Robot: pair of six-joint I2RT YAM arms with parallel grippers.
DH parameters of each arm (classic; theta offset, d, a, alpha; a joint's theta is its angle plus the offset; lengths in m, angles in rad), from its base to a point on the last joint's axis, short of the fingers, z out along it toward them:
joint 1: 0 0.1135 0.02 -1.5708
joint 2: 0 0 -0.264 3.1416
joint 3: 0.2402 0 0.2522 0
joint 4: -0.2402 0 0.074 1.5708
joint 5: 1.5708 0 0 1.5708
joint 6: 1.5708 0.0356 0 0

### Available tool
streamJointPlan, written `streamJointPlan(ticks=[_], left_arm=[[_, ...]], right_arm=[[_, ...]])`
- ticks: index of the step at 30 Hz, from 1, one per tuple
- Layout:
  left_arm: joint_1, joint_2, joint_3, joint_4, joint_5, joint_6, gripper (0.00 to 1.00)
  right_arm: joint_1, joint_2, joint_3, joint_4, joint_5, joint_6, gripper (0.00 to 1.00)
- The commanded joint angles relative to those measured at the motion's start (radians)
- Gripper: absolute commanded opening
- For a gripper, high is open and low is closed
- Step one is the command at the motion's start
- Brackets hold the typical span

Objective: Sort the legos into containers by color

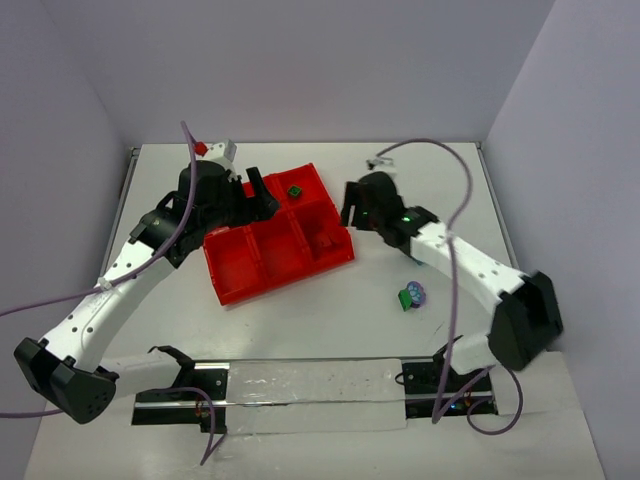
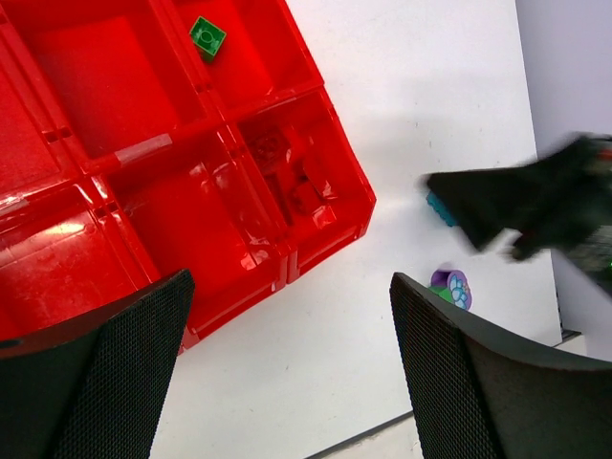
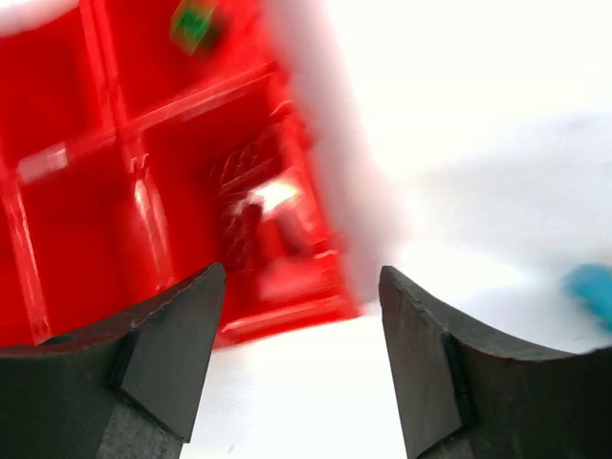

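The red tray (image 1: 262,262) lies at the table's middle, its compartments split by low walls. One green lego (image 1: 294,191) lies in the far right compartment, and also shows in the left wrist view (image 2: 207,36) and the right wrist view (image 3: 194,24). Red legos (image 1: 325,240) lie in the compartment in front of it (image 2: 292,177). A green and purple lego cluster (image 1: 412,295) lies on the table right of the tray (image 2: 451,287). A light blue lego (image 2: 440,208) lies beside the right arm (image 3: 591,292). My left gripper (image 1: 262,195) is open and empty above the tray (image 2: 287,363). My right gripper (image 1: 352,210) is open and empty beside the tray's right edge (image 3: 301,354).
A clear plastic sheet (image 1: 310,395) lies along the near edge between the arm bases. Purple cables (image 1: 455,250) hang from both arms. Grey walls close in the table at the back and sides.
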Motion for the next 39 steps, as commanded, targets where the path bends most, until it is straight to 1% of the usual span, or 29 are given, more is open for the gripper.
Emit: streamJointPlan(ticks=[1,3,5,6,8,9,12,14,16,17,19,21,22,24,27,29,33,36,39], left_arm=[[0.006,0.01,-0.003,0.043,0.016,0.018,0.91],[0.008,0.022,0.0,0.06,0.037,0.02,0.91],[0.008,0.036,0.001,0.068,0.044,0.021,0.91],[0.008,0.049,0.009,0.07,0.053,0.024,0.91],[0.008,0.064,0.014,0.069,0.059,0.03,0.91],[0.008,0.065,0.014,0.068,0.059,0.032,0.91],[0.009,0.066,0.007,0.068,0.059,0.037,0.91],[0.009,0.062,0.001,0.075,0.059,0.036,0.91],[0.008,0.059,-0.014,0.088,0.07,0.032,0.91],[0.008,0.059,-0.014,0.088,0.078,0.03,0.91],[0.008,0.062,-0.017,0.087,0.081,0.029,0.91],[0.008,0.061,-0.017,0.082,0.081,0.03,0.91],[0.008,0.056,-0.019,0.081,0.079,0.03,0.91],[0.008,0.05,-0.023,0.082,0.076,0.032,0.91],[0.008,0.05,-0.029,0.088,0.075,0.032,0.91],[0.008,0.056,-0.031,0.094,0.082,0.028,0.91],[0.007,0.07,-0.051,0.132,0.138,0.01,0.91],[0.006,0.076,-0.057,0.14,0.142,0.006,0.91],[0.005,0.075,-0.051,0.137,0.133,0.007,0.91]], right_arm=[[-0.155,-0.25,-0.174,-0.039,0.009,0.009,0.72],[-0.222,-0.309,-0.276,-0.052,-0.022,0.03,0.72],[-0.28,-0.33,-0.301,-0.045,-0.062,0.051,0.74],[-0.349,-0.329,-0.359,-0.024,-0.11,0.069,0.75],[-0.446,-0.309,-0.39,0.012,-0.163,0.091,0.78],[-0.482,-0.297,-0.408,0.025,-0.201,0.099,0.79],[-0.539,-0.261,-0.418,0.049,-0.204,0.128,0.82],[-0.551,-0.24,-0.418,0.063,-0.18,0.14,0.81],[-0.561,-0.202,-0.409,0.088,-0.143,0.168,0.78],[-0.564,-0.201,-0.403,0.095,-0.143,0.168,0.78],[-0.57,-0.135,-0.386,0.111,-0.169,0.18,0.74],[-0.57,-0.128,-0.402,0.127,-0.2,0.173,0.72],[-0.57,-0.135,-0.43,0.151,-0.246,0.166,0.72],[-0.568,-0.163,-0.468,0.166,-0.266,0.153,0.72],[-0.562,-0.251,-0.538,0.125,-0.294,0.141,0.77],[-0.556,-0.292,-0.584,0.083,-0.278,0.145,0.81],[-0.553,-0.443,-0.646,0.013,-0.24,0.174,0.83],[-0.551,-0.517,-0.664,-0.035,-0.257,0.194,0.85],[-0.536,-0.526,-0.649,-0.083,-0.248,0.22,0.86]])
